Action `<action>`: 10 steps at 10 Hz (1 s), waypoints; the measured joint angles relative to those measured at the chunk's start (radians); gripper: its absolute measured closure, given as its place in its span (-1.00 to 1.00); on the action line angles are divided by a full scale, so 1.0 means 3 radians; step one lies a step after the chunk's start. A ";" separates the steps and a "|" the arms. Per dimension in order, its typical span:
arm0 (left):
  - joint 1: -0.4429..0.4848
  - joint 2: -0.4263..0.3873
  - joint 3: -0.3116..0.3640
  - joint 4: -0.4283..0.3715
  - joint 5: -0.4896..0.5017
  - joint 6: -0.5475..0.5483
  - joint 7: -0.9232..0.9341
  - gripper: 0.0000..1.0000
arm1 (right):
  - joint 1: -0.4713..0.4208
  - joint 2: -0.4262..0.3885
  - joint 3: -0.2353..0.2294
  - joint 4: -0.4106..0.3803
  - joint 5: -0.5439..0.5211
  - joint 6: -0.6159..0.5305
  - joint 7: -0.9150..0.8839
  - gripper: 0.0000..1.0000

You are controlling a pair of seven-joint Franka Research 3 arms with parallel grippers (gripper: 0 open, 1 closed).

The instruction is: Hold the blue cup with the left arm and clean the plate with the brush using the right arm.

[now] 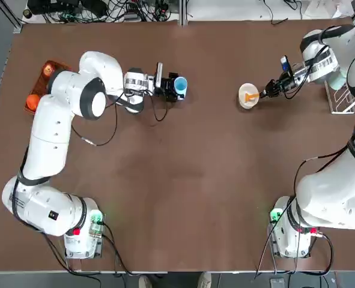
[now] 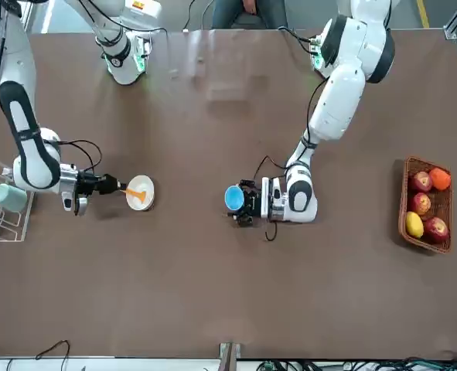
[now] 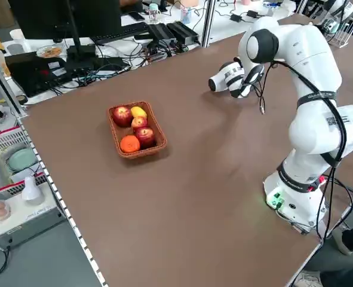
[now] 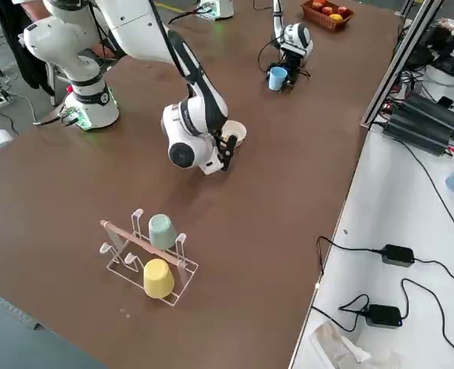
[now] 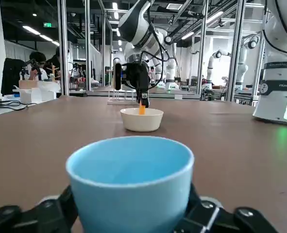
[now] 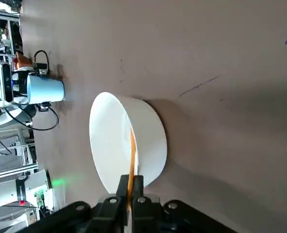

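Looking down from overhead, the brown surface point(image 1: 183, 180) carries the blue cup point(image 1: 180, 86) between the left gripper's point(image 1: 172, 87) jaws, which flank it; a firm clamp cannot be confirmed. Across the surface, the right gripper point(image 1: 266, 92) has its jaws shut on the orange brush point(image 1: 251, 94), over the white plate point(image 1: 246, 96). From the front, a fruit basket point(image 2: 427, 202) sits well apart. The right side view shows a cup rack point(image 4: 147, 260) near the surface edge, cables beyond.

A brown table point(image 1: 183, 192) bears blue cup point(image 1: 180, 87), plate point(image 1: 247, 96), fruit basket point(image 2: 427, 202), rack point(image 4: 146, 257).
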 joint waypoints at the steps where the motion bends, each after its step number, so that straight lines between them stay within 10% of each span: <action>1: 0.0000 0.0000 0.0000 0.0000 0.0000 0.0000 0.0000 -0.57 | 0.0000 0.0000 0.0000 0.0000 0.0005 -0.0003 0.0000 0.90; 10: 0.0000 0.0001 0.0004 0.0010 0.0000 -0.0003 0.0000 -0.49 | -0.0033 -0.0354 0.0006 0.0053 0.0004 -0.0327 0.0357 0.90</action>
